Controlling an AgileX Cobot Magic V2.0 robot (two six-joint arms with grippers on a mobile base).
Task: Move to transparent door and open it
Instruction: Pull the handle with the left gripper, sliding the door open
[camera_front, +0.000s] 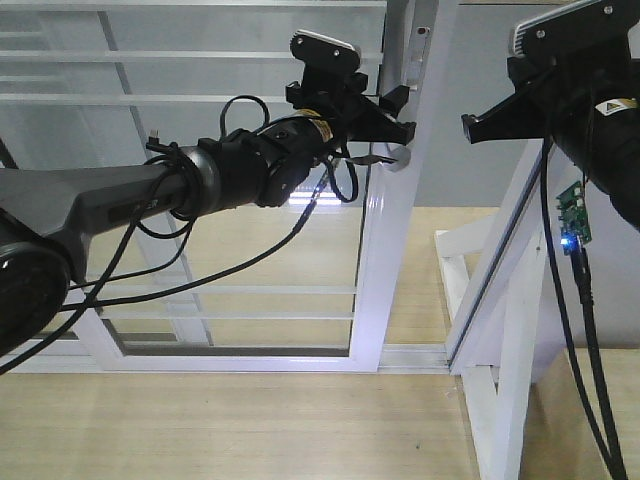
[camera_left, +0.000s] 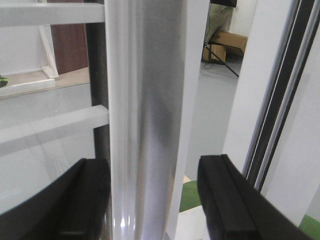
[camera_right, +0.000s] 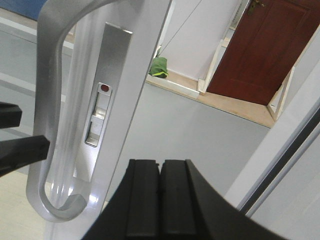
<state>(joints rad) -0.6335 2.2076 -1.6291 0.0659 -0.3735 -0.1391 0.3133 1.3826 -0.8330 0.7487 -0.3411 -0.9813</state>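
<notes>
- Two grippers are up at the latch edge of the tall transparent door of clear glass in a white metal frame (camera_front: 385, 275); it stands upright on the pale wooden floor (camera_front: 250, 420), with its handle edge near the bare white door-frame post (camera_front: 515, 300) and a gap of floor showing between them.
- Your left gripper (camera_front: 395, 118) has its black fingers spread, reaching toward the curved grey metal bar handle (camera_right: 55, 85) but not yet around it; the wrist view does not show whether either pad presses on the bar, so treat it as not yet gripped.
- Your right gripper (camera_right: 160, 170) has its fingers pressed together with nothing between them; it hangs just beside the handle and the long grey lock plate (camera_right: 102, 100), touching neither.
- Expect a heavy, stiff panel that starts slowly and then carries on once moving; the glass is fragile and the thin white horizontal bars (camera_front: 230, 300) look too slight to pull on.
- Take hold on the straight middle run of the handle, away from its curved ends; the metal is polished and likely slippery, so close squarely and firmly before you load it.
- Whether the door swings or slides I cannot tell; the rail along the floor at its foot hints at sliding, so start with a gentle, steady pull and follow whichever way it gives.
- Mind the lock plate; its latch may be set, and the pictures do not settle that.
</notes>
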